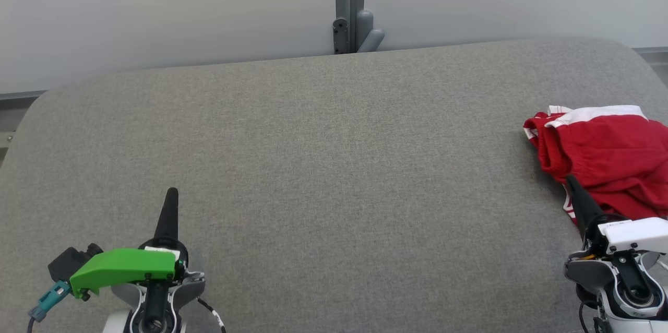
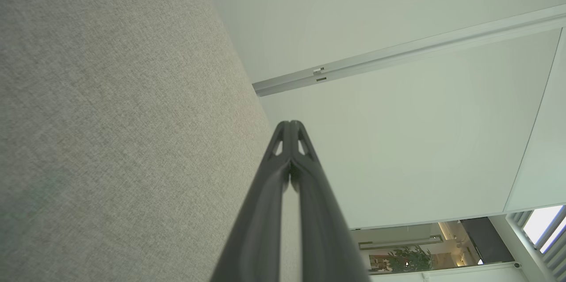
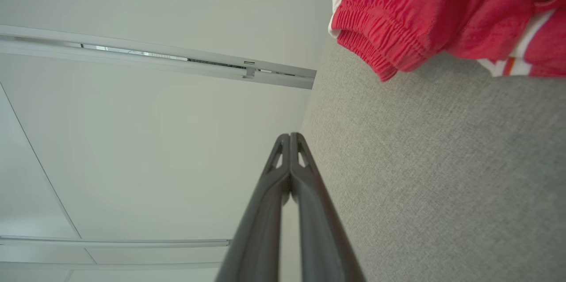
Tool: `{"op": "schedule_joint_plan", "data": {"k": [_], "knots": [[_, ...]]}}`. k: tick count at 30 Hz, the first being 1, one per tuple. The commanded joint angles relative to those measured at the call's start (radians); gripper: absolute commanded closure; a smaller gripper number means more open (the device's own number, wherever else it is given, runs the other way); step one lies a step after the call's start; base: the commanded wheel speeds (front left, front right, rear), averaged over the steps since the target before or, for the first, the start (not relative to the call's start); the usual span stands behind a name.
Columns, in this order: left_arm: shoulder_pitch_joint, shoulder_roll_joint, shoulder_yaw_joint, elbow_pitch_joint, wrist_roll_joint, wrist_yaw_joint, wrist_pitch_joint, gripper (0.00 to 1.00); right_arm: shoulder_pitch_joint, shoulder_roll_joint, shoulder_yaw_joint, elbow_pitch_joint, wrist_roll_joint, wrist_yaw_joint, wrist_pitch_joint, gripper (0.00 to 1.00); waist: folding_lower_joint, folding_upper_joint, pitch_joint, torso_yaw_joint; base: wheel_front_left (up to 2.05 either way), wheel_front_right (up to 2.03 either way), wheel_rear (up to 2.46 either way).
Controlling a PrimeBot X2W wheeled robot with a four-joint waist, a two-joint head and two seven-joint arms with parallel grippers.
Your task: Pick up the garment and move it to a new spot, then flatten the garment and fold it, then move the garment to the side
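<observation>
Right gripper (image 1: pixel 571 182): two long dark fingers pressed flat together with nothing between them, tips pointing away from the robot, low over the grey cushion.
Garment (image 1: pixel 605 150): red cloth with white bands, bunched in a loose heap. It lies just ahead of the right gripper's tips and off to their right, running out past the edge of the head view. From above, the tips overlap its near edge, and from where I stand I cannot tell whether they touch it.
Elastic hem (image 3: pixel 376 47): a gathered red edge of the garment, beyond the right gripper's tips and to one side in the right wrist view, with a stretch of cushion showing between.
Left gripper (image 1: pixel 171 194): fingers also closed against each other, holding nothing, far off to the right gripper's left and well apart from the garment.
Cushion (image 1: pixel 334 166): grey woven fabric with rounded corners, under both grippers and under the garment.
Wrist covers: a green cover (image 1: pixel 125 268) sits just behind the left gripper's fingers, a white cover (image 1: pixel 634 234) just behind the right's.
Wall (image 1: pixel 156 4): pale panels ahead of both grippers, past the cushion's far edge.
Grey post (image 1: pixel 349 4): stands against the wall, roughly midway between the two grippers.
</observation>
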Motion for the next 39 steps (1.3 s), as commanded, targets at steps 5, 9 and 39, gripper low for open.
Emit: {"op": "schedule_joint_plan", "data": {"k": [5,9,39], "knots": [[-0.027,-0.013,0.016,0.011,-0.051,-0.020,0.007,1.00,-0.027,0.002,-0.016,0.011,0.055,0.000,0.017,1.00,0.0000,0.0000,0.000,-0.001,0.00,0.00,0.00],[-0.033,-0.020,0.023,0.018,-0.079,-0.027,0.011,1.00,-0.031,0.005,-0.023,0.019,0.083,0.000,0.025,1.00,0.0000,0.0000,0.000,-0.002,0.00,0.00,0.00],[-0.050,-0.053,0.053,0.053,-0.196,-0.064,0.024,1.00,-0.052,0.018,-0.054,0.053,0.207,0.000,0.062,1.00,0.0000,0.0000,0.000,-0.006,0.00,0.00,0.00]]}}
